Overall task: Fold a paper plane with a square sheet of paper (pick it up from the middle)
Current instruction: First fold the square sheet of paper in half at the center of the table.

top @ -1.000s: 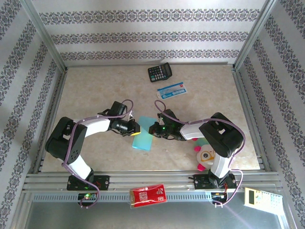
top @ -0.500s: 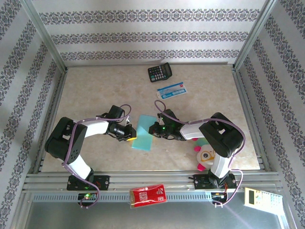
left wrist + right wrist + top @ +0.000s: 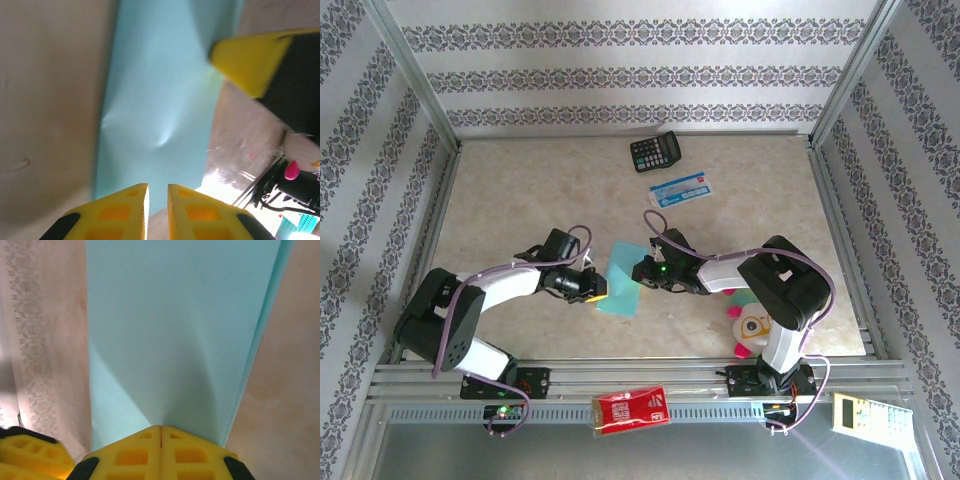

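Observation:
The square sheet of paper is light turquoise and lies on the table between the two arms, folded over into a narrow rectangle rather than a pointed paper plane. Its doubled layers show along one long edge. My right gripper is shut, its tips pressing the sheet down near its right edge. My left gripper sits just off the sheet's left edge, jaws a narrow gap apart with nothing between them. The sheet has a small dent in its middle.
A black calculator and a blue-and-white card lie at the back of the table. A plush toy sits by the right arm. A red packet and a white handset rest on the front rail.
My left gripper has drawn back to the left, off the sheet's edge, and toward the front rail. The sheet has settled flatter. The right gripper has held still.

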Controlling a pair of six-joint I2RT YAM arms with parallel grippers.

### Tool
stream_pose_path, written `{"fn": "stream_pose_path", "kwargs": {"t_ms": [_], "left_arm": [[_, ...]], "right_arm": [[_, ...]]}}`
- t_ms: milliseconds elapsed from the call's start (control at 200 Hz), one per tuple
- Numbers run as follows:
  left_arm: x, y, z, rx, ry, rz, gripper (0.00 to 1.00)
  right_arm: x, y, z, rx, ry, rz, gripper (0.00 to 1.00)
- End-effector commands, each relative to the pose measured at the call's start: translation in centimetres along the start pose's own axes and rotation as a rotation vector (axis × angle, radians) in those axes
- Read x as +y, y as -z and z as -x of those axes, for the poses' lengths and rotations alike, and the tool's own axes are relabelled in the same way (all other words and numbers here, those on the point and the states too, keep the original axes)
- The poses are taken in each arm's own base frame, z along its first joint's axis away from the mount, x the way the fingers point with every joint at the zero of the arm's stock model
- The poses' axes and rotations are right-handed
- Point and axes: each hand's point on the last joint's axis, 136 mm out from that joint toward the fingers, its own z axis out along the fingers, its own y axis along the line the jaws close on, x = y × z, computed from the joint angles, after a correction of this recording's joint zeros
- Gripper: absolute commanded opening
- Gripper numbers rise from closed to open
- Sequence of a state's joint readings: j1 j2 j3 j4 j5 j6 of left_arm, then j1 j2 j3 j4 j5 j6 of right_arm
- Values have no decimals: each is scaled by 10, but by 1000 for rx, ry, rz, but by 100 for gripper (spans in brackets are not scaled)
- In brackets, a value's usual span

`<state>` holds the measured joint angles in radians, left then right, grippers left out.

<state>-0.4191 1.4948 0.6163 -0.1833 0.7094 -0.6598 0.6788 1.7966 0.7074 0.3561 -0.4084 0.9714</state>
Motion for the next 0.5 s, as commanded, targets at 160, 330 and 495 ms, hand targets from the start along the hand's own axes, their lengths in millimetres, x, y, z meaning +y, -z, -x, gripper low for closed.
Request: {"fn": "stream_pose_path", "kwargs": {"t_ms": [160, 330, 495], "left_arm": [[47, -5, -15, 30, 96, 115, 17], [39, 15, -5, -50, 75, 100, 16], [-8, 28, 20, -120, 13, -48, 17]], "right_arm": [[-103, 9, -39, 88, -88, -365, 0], [-104, 10, -39, 88, -86, -368, 0], [-104, 11, -38, 86, -86, -368, 0]]}}
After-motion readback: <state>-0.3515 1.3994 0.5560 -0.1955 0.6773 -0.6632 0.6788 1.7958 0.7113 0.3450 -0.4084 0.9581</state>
